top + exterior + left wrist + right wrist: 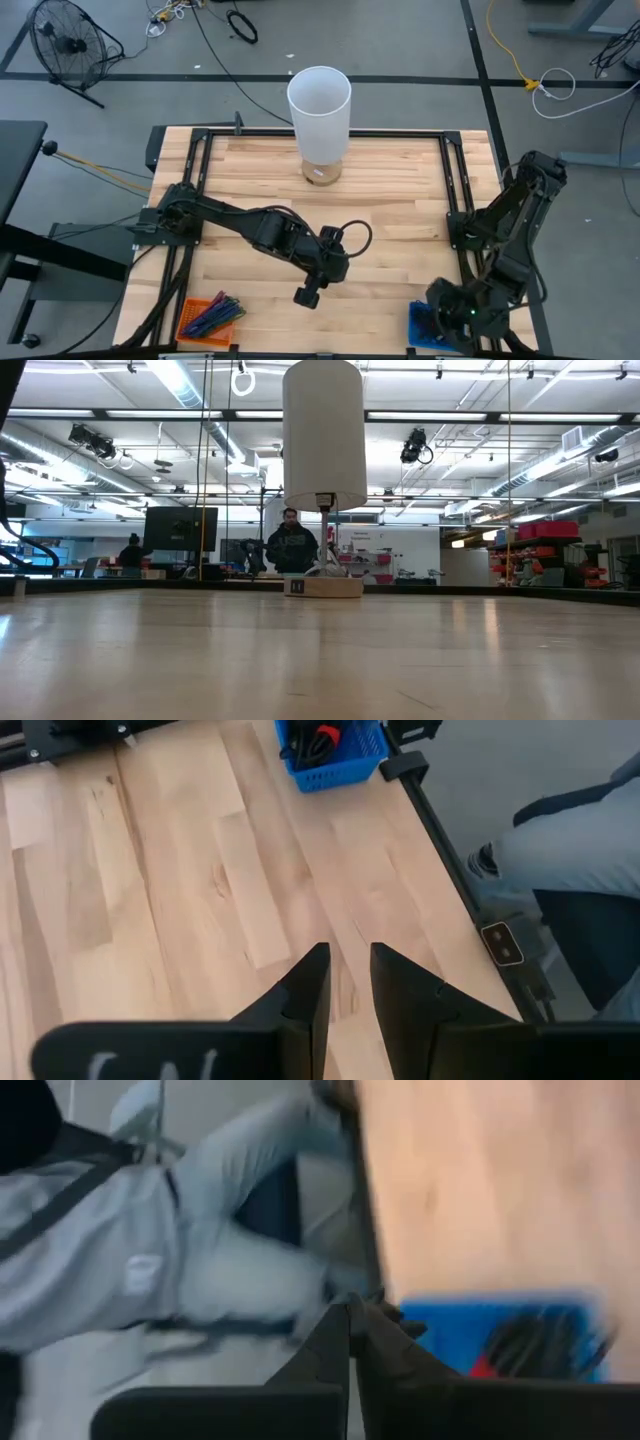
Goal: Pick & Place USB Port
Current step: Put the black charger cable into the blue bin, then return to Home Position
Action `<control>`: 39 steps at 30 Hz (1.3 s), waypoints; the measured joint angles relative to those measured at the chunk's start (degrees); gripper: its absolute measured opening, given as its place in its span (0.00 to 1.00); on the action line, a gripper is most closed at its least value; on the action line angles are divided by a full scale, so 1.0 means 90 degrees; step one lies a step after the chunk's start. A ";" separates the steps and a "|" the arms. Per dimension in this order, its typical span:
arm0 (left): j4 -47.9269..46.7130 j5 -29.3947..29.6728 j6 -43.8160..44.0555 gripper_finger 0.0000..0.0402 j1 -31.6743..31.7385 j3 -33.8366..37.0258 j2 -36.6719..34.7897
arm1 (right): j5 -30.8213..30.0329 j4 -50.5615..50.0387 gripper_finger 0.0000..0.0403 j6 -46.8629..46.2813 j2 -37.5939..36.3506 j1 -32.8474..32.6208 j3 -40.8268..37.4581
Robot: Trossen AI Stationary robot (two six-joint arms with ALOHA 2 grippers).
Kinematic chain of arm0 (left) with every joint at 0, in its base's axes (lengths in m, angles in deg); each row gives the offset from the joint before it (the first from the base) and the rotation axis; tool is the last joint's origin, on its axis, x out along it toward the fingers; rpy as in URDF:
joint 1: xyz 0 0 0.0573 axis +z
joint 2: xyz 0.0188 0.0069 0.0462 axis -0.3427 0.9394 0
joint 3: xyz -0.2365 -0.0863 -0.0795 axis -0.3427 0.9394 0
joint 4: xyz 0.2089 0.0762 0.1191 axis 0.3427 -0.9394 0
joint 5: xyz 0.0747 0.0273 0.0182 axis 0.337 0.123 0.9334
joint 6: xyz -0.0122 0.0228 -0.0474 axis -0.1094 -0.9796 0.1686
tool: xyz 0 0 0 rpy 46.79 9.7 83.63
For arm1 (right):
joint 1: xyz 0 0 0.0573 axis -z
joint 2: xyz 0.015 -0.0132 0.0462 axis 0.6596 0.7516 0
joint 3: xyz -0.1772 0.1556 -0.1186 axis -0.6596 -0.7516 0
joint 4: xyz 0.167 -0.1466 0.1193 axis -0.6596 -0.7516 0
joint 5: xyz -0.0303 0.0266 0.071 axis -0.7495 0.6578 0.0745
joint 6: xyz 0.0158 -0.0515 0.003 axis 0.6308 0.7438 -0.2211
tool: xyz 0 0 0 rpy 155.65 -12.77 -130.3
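Observation:
A blue basket [420, 328] with dark and red cabled items sits at the table's near right corner; it also shows in the left wrist view [330, 755] and, blurred, in the right wrist view [500, 1335]. An orange basket [208, 318] with coloured pieces sits at the near left. My left gripper [308, 296] [348, 975] hovers over bare wood near the table's near middle, fingers a little apart with nothing between them. My right gripper [445, 315] [350, 1315] is above the blue basket's edge, shut, and nothing shows between its fingers.
A tall white cylinder lamp [320, 100] [322, 435] stands on a small wooden base [322, 172] [325, 587] at the far middle. A black frame [455, 180] borders the table. A person's legs [570, 850] [230, 1250] are beside the near edge.

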 joint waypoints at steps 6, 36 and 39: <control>-0.0009 0.0000 0.0122 0.19 0.0000 0.0000 0.0000 | 0.1013 -0.0482 0.00 -0.1958 0.0000 -0.0229 0.0000; -0.0241 0.0000 0.0224 0.19 0.0002 0.0000 0.0010 | 0.2047 -0.1680 0.33 -0.3869 0.0855 -0.0452 0.0000; -0.0240 0.0000 0.0205 0.19 0.0002 0.0000 0.0010 | 0.1929 -0.1673 0.39 -0.3868 0.0852 -0.0445 0.0000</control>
